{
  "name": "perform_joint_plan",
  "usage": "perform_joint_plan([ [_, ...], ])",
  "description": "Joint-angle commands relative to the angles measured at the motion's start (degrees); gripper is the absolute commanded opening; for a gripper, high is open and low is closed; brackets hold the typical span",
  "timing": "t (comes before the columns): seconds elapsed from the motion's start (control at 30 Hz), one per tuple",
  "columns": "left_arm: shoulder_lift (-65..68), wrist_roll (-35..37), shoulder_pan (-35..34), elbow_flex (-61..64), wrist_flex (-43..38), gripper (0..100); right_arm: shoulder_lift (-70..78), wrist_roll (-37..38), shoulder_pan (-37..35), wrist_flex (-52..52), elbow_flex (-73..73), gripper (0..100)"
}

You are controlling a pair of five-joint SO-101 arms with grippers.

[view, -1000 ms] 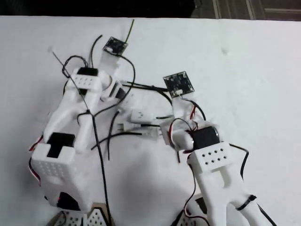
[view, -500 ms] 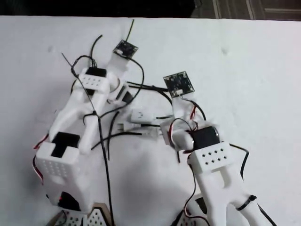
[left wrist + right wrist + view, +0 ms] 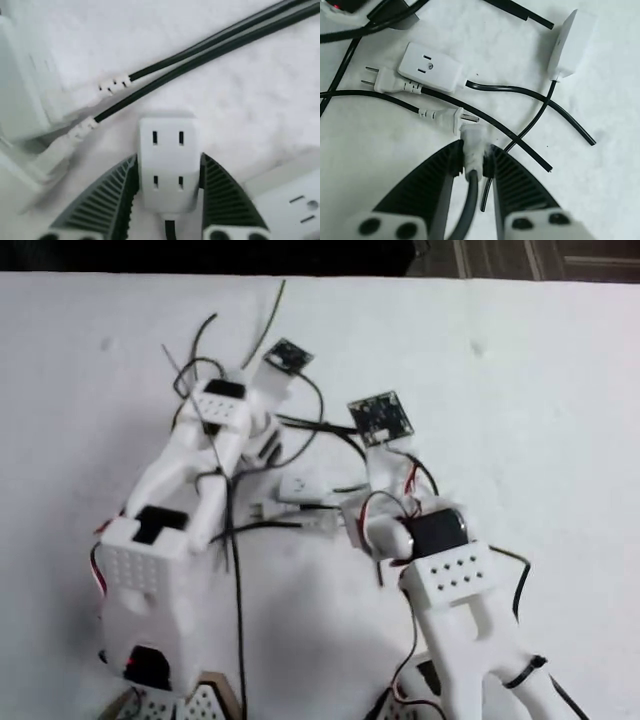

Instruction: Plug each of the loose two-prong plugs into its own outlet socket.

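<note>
A white table [image 3: 560, 390] ends at a dark strip of room [image 3: 200, 255] beyond its far edge.

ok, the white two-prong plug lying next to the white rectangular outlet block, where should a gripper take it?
Take the white two-prong plug on its flat moulded body just behind the prongs, from straight above, closing on its narrow edges. It lies flat, and the white rectangular outlet block crowds its ribbed cord end, so the front half looks freer; the prongs stay clear for insertion.
</note>
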Motion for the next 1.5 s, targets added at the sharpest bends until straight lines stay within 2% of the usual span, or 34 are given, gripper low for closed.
perform_joint_plan([
  [0.0, -0.9, -1.1, 0.2, -5.2, 4.9, 2, -0.9, 0.5, 0.7, -0.5, -0.4, 1.8],
  [0.17, -7.0, -1.1, -1.2, -11.5, 12.4, 2, -0.9, 0.5, 0.5, -0.5, -0.4, 1.8],
  [0.5, -22.9, -1.8, -8.2, -21.9, 17.3, 2, -1.0, 0.5, 0.2, -0.6, 0.4, 1.8],
  [0.7, -29.5, -9.0, -9.2, -24.6, 26.5, 2, -1.0, 0.5, 0.2, -0.6, 0.4, 1.8],
  [0.83, -31.0, -9.9, -8.7, -24.4, 35.1, 2, -1.0, 0.5, 0.4, -0.6, 0.4, 1.8],
  [0.93, -31.1, -9.6, -8.7, -24.3, 38.7, 2, -1.1, 0.5, 0.5, -0.6, 0.4, 1.8],
  [1.07, -33.5, -7.9, -8.7, -15.5, 38.7, 2, -1.5, 0.5, 0.6, -0.5, 0.4, 1.8],
  [1.23, -42.0, -6.6, -5.1, 4.1, 35.2, 2, -1.4, 0.5, 0.7, -0.5, 0.4, 1.8],
  [1.47, -55.9, -1.3, 1.8, 38.2, 16.4, 2, -1.2, 0.5, 0.7, -0.5, 0.4, 1.8],
])
